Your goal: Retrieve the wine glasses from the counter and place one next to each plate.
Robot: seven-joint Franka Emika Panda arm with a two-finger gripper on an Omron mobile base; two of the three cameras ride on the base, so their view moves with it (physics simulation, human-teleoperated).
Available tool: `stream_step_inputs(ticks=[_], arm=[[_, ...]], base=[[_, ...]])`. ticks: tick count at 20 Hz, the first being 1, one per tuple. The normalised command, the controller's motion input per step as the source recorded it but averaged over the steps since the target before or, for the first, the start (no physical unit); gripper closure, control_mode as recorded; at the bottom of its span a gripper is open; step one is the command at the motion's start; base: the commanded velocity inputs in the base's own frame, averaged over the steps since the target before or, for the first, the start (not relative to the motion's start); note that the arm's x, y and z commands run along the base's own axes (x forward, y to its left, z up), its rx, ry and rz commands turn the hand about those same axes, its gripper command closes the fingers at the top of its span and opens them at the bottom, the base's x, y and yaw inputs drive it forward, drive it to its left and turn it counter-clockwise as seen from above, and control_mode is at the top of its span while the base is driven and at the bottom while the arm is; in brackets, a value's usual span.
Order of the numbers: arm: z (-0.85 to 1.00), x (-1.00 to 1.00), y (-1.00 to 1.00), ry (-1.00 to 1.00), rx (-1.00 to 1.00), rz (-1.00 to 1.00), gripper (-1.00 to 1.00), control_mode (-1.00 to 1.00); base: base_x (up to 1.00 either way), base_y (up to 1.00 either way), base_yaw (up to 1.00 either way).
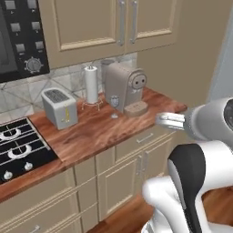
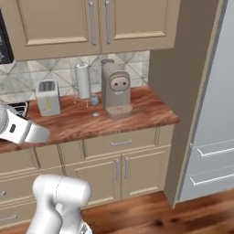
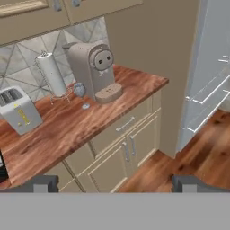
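wine glass [image 2: 94, 102] stands on counter [image 2: 137, 114] between paper towel roll [image 2: 82, 80] and coffee machine [image 2: 115, 87]; hand [image 3: 117, 183] spread wide, empty.

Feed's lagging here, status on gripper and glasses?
Gripper open, empty, well short of counter. One wine glass upright between paper towel roll and coffee machine. Approach looks clear.

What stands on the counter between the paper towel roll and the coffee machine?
A wine glass stands between the paper towel roll and the coffee machine, slightly in front of both, on the counter. The right base view shows it best.
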Motion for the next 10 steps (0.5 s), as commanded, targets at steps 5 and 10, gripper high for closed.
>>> stream_step_inputs(ticks=[5, 10], arm=[[0.00, 0.00, 0.00, 0.00, 0.00, 0.00, -1.00, 1.00], [0.00, 0.00, 0.00, 0.00, 0.00, 0.00, -1.00, 1.00]], base=[[0.97, 0.54, -0.21], [0.89, 0.23, -0.14]])
